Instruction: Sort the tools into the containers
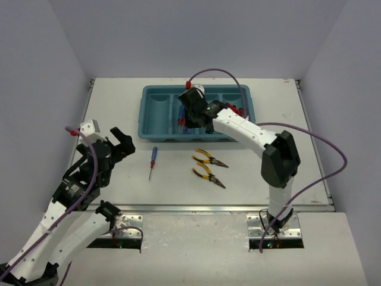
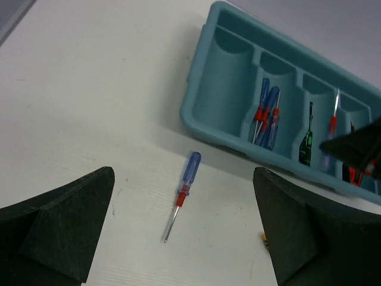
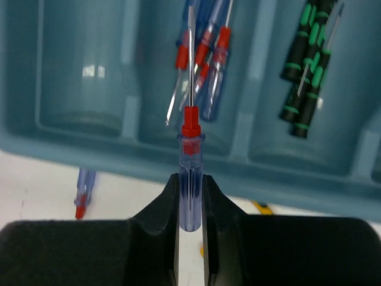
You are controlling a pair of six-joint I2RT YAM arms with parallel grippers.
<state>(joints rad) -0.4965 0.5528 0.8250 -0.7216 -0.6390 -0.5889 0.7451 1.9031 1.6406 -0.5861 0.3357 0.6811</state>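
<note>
The white table [image 1: 119, 101] lay under everything, and toward its far edge sat the teal tray [image 1: 144, 113] with four long compartments side by side. My right arm reached out over that tray. My left arm was at the near left of the table, well apart from it.

My right claw [image 3: 190, 190] was clamped on the clear blue handle of a blue-and-red screwdriver [image 3: 190, 152]. I held it above the tray's near wall, its metal shaft pointing away from me, out over the second compartment from the left. My left claw [image 1: 122, 139] hung above the table with its fingers spread wide and nothing between them.

Two pairs of yellow-handled pliers [image 1: 209, 159] lay on the table in front of the tray, close beside each other. A loose screwdriver [image 1: 152, 162], also blue and red, lay flat to their left, near the tray but not touching it, tip toward me.

In the second compartment lay a few more blue screwdrivers [image 2: 266, 119], overlapping one another. In the third lay black-and-green screwdrivers [image 3: 303, 65]. Something red showed in the fourth, but I could not tell what it was.
</note>
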